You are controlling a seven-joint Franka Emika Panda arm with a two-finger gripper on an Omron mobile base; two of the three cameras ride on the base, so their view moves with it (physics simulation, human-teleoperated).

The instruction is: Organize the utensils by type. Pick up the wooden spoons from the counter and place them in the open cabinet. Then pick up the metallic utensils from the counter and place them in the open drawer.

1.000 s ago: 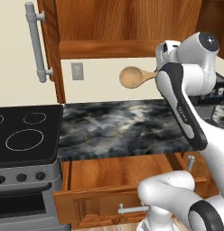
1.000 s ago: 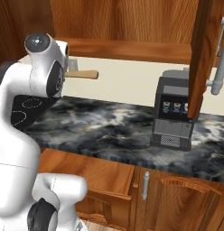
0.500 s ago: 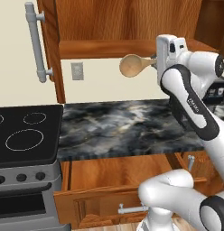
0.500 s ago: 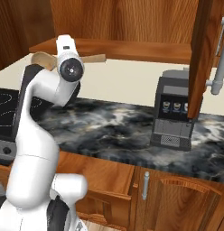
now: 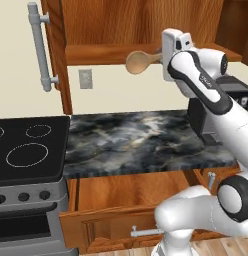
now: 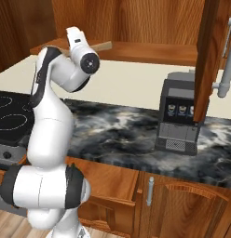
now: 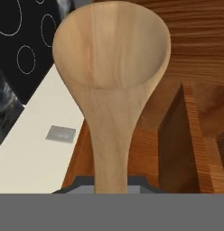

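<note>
A large tan wooden spoon (image 5: 141, 62) hangs in the air at the height of the open cabinet's shelf (image 5: 96, 53), bowl pointing left, just in front of the shelf edge. My gripper (image 5: 164, 54) is shut on its handle. From the right, the handle end (image 6: 103, 45) sticks out past the hand over the shelf (image 6: 150, 52). In the hand view the spoon's bowl (image 7: 112, 49) looms close, with cabinet wood behind it. The marbled black counter (image 5: 136, 140) lies below, and no metallic utensils show on it. The open drawer (image 5: 126, 192) is pulled out under the counter.
A black stove (image 5: 26, 150) adjoins the counter on the left. A coffee machine (image 6: 178, 118) stands at the counter's right end. The open cabinet doors carry grey bar handles (image 5: 41, 47), one on each side (image 6: 225, 60). A wall outlet (image 5: 86, 78) sits under the shelf.
The arm has lifted the spoon from just above the counter's back up to the shelf edge. The hand has turned and moved closer to the cabinet.
</note>
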